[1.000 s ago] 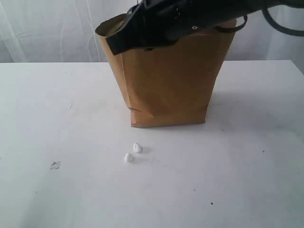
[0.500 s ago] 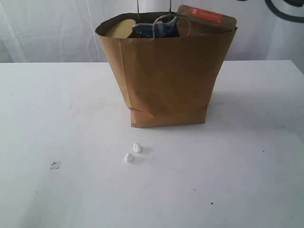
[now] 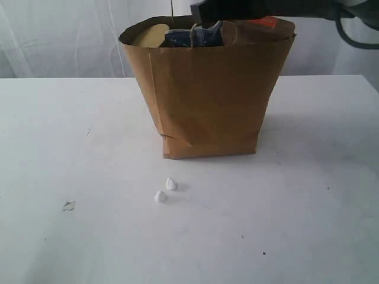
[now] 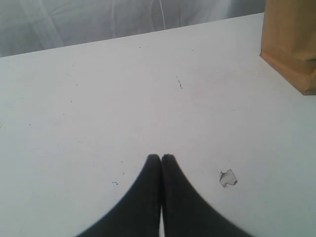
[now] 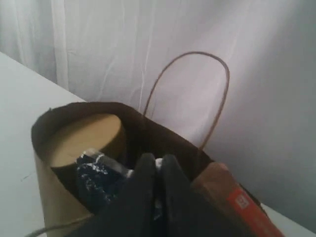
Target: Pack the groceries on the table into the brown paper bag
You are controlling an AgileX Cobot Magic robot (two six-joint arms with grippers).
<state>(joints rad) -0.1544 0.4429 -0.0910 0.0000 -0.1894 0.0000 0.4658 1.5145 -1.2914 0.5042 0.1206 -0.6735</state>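
The brown paper bag (image 3: 207, 94) stands upright at the middle of the table (image 3: 308, 213). From its mouth poke a tan jar lid (image 3: 151, 34), a blue noodle packet (image 3: 192, 35) and the red-labelled pouch (image 3: 269, 23). Two small white lumps (image 3: 171, 184) (image 3: 160, 196) lie on the table in front of the bag. My right gripper (image 3: 199, 10) (image 5: 158, 158) hangs shut just over the bag's mouth, above the packet (image 5: 96, 177) and beside the pouch (image 5: 232, 197). A speck of white shows between its tips; I cannot tell if it is held. My left gripper (image 4: 161, 157) is shut and empty over bare table.
A small pale flat scrap (image 3: 68, 206) (image 4: 228, 177) lies on the table at the front left, close to my left gripper. The bag's loop handle (image 5: 197, 64) stands up behind the mouth. A white curtain hangs behind the table.
My right arm, low across the bag's top a second ago, lifted out of sight and is now back at the top edge above the bag. Lumps and bag have not moved.
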